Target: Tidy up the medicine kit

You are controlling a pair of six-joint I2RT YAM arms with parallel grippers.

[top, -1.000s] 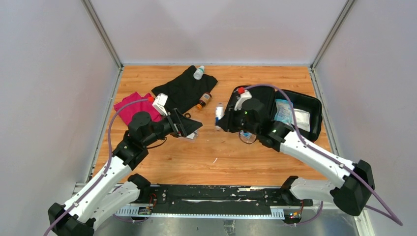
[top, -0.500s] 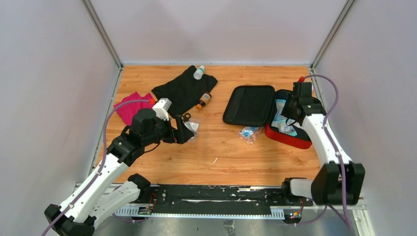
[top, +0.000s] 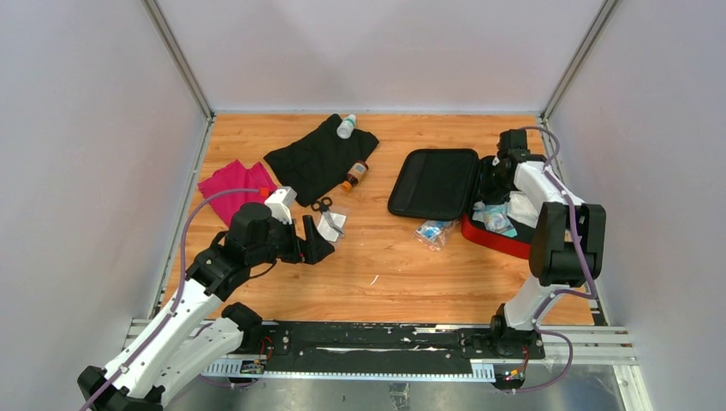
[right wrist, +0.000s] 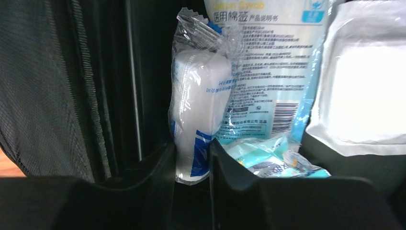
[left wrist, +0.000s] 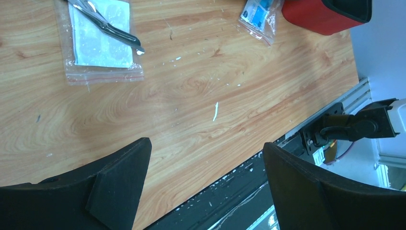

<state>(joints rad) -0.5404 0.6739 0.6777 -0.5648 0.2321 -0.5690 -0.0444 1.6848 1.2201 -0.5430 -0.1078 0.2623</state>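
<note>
The medicine kit (top: 501, 235) lies open at the right, red outside, its black-lined lid (top: 434, 182) flat to the left. My right gripper (top: 494, 184) is down inside its base. In the right wrist view it (right wrist: 193, 153) is slightly open around a white roll wrapped in clear plastic (right wrist: 197, 110), upright against the black inner wall. Beside it lie a blue-and-white printed packet (right wrist: 268, 62), a white pouch (right wrist: 364, 86) and a teal packet (right wrist: 268, 160). My left gripper (top: 312, 244) is open and empty above bare table; it also shows in the left wrist view (left wrist: 205, 153).
Scissors on a clear bag with a white pad (top: 328, 218) lie just beyond the left gripper, also in the left wrist view (left wrist: 100, 38). A small blue packet (top: 432, 231) lies by the kit. Black cloth (top: 321, 154), magenta cloth (top: 231, 184), white bottle (top: 346, 127) and amber bottle (top: 354, 174) are at the back.
My right gripper carried the white roll from the table's middle over to the kit and lowered it into the base. My left gripper drew back toward me from the scissors bag.
</note>
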